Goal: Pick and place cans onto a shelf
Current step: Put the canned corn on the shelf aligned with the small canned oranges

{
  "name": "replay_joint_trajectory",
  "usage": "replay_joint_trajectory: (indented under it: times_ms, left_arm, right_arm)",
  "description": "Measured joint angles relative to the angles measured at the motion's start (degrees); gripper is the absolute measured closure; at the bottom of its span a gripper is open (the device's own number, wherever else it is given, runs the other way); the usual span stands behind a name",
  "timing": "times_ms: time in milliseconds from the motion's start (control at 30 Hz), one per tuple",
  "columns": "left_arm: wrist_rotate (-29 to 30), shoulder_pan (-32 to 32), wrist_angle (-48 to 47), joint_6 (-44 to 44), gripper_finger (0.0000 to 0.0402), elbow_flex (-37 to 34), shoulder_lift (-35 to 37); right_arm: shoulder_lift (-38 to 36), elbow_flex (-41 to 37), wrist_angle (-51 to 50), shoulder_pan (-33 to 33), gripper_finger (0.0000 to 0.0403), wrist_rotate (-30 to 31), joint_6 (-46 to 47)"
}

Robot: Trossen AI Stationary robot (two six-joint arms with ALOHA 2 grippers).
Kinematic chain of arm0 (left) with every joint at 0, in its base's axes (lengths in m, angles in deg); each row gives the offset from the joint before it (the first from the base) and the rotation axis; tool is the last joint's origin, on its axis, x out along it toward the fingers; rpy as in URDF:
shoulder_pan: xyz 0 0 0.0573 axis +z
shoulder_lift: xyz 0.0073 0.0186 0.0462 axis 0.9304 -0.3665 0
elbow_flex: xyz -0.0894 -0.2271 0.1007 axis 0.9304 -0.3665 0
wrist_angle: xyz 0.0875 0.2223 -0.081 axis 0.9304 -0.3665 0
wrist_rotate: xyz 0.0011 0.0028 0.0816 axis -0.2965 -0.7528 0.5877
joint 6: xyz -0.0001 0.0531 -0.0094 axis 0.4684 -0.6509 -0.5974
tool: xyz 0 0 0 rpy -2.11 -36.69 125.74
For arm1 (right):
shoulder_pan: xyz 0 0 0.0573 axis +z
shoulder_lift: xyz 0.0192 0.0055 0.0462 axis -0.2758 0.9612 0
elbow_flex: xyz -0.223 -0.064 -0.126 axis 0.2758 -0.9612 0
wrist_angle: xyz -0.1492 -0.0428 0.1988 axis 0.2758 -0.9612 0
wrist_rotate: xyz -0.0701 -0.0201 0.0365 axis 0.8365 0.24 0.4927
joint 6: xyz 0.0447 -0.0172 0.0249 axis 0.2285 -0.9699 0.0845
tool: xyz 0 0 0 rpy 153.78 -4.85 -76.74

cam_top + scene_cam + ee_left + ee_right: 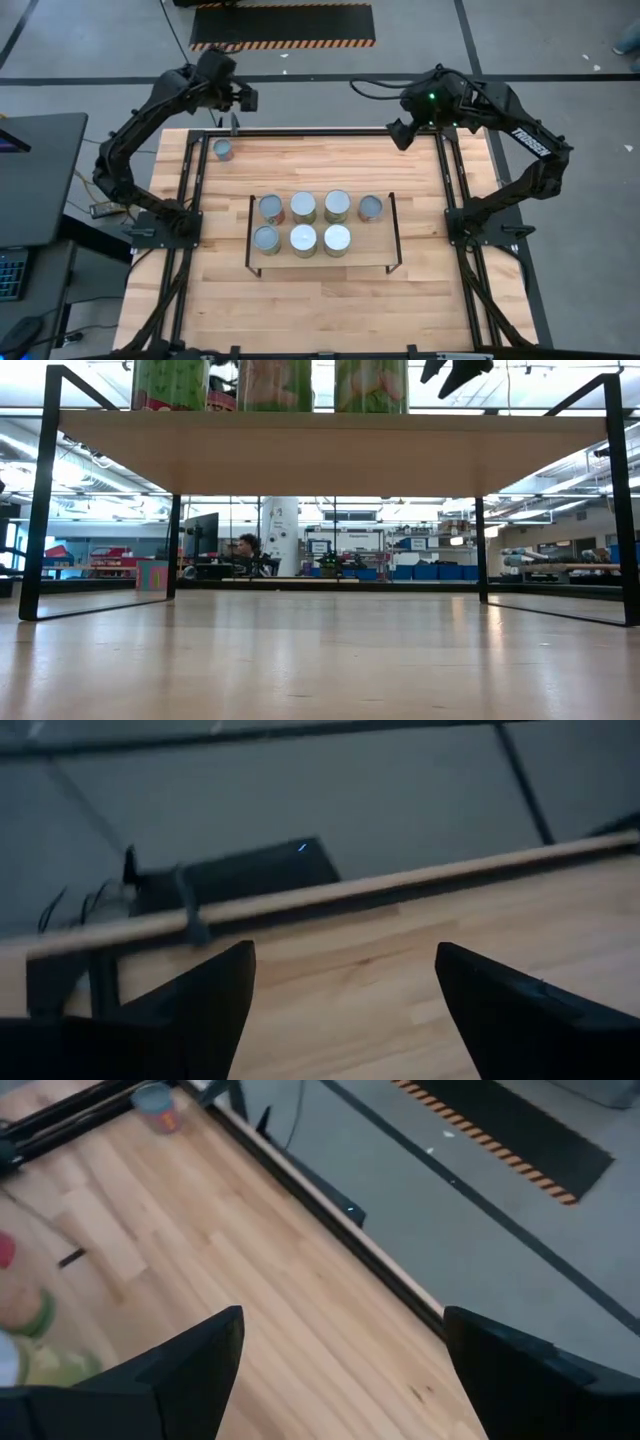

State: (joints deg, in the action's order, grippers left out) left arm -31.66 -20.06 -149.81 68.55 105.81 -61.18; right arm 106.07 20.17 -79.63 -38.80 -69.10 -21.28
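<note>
Seven cans stand upright on the low wooden shelf (pixel 372 246) in two rows, among them one at the far right (pixel 370 207). From the low view I see the shelf's underside (pixel 330 455) and three cans (pixel 275 382) on top. One bluish can (pixel 224 150) stands alone on the table near its far left corner; it also shows in the right wrist view (pixel 155 1107). My left gripper (pixel 234 122) is open above the table's far edge, just beyond that can. My right gripper (pixel 398 136) is open and empty above the far edge, right of centre.
Black frame rails (pixel 300 130) run along the table's far edge and sides. Bare tabletop (pixel 320 300) lies in front of the shelf and between the shelf and the far edge. A person sits in the room far behind the table (pixel 245 548).
</note>
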Motion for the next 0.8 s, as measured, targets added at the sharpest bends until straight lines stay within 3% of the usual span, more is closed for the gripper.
replay_joint_trajectory:
  times_ms: [300, 467, 800]
  left_arm:
    - [7.22, 0.76, -3.28, 10.28, 0.0084, -11.04, 0.02]
    - [7.96, 2.61, -1.04, 14.1, 0.0084, -19.25, 0.02]
    - [8.68, 9.12, 12.6, 16.92, 0.0084, -32.82, 0.0]
  right_arm:
    - [0.02, 0.0, -0.7, 0.31, 0.0053, -3.55, -2.29]
    - [0.02, 0.0, 0.17, 0.28, 0.0053, -3.54, -1.65]
    - [0.45, 0.0, 1.31, 0.09, 0.0053, -3.52, 2.59]
